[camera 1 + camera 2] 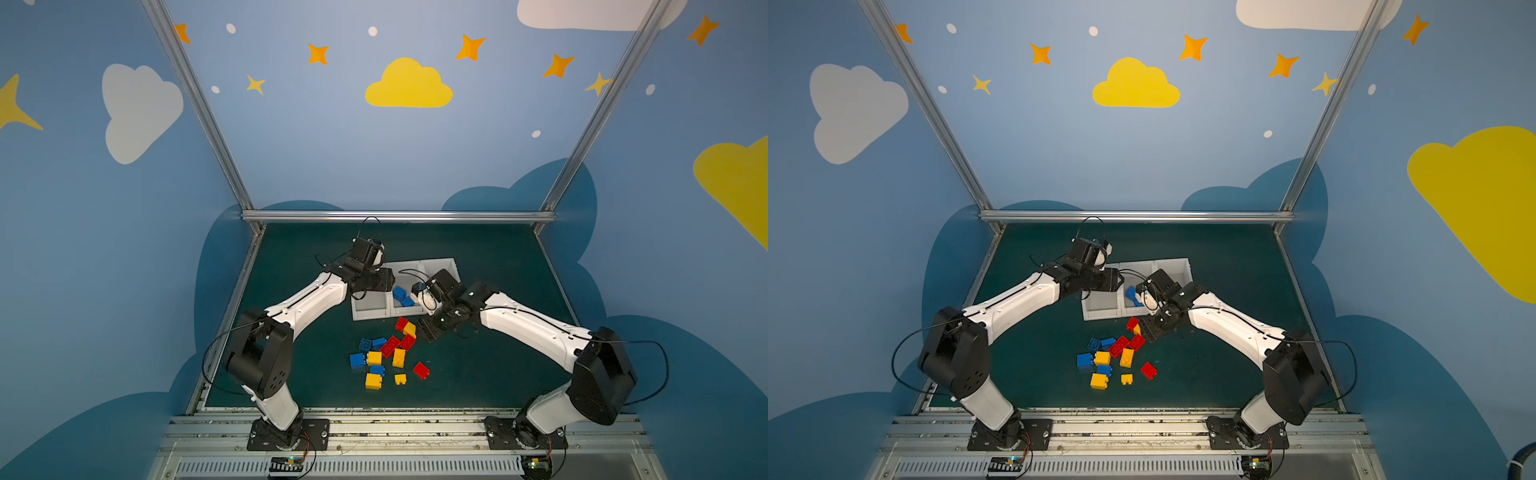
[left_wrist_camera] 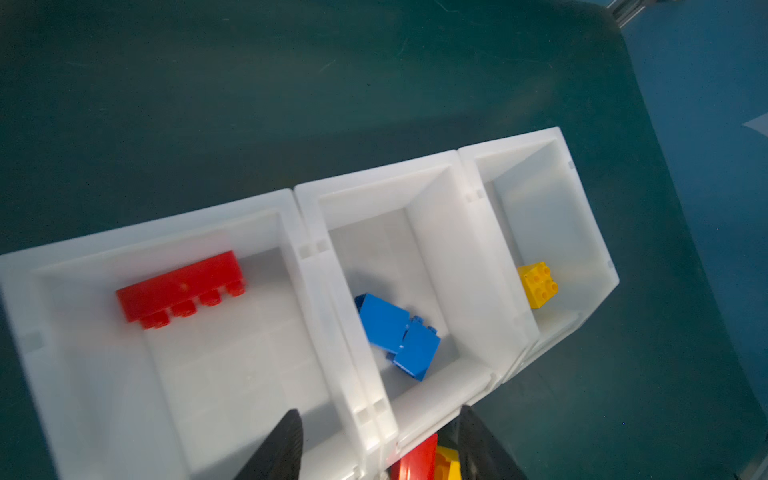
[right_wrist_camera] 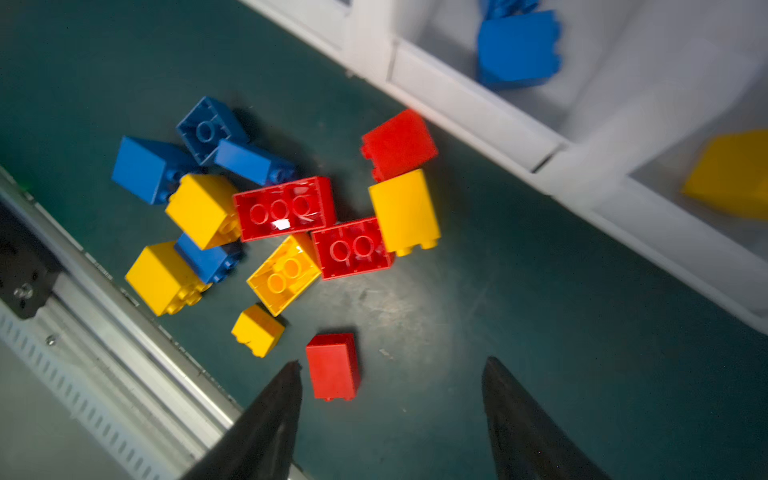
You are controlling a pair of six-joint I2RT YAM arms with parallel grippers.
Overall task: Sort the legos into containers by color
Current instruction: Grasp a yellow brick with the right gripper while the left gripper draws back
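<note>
Three white containers stand in a row on the green bench in both top views. The loose legos lie heaped just in front of them. The left arm reaches over the left end of the row. The right arm hangs at the row's near edge, beside the heap. From up here you cannot make out either set of fingers.

In the left wrist view, your left fingers stand apart with nothing between them. They sit above the near wall shared by the left and middle containers. A long red brick lies on its side in the left container. Two blue bricks touch each other in the middle one. A single yellow brick sits studs-up in the right one.

In the right wrist view, your right fingers are also spread and empty, above bare bench. A lone red brick lies just beside one fingertip, apart from the rest. Beyond it, blue, yellow and red pieces crowd together, several of them upside down. Two pieces lie close to the containers' near wall.
</note>
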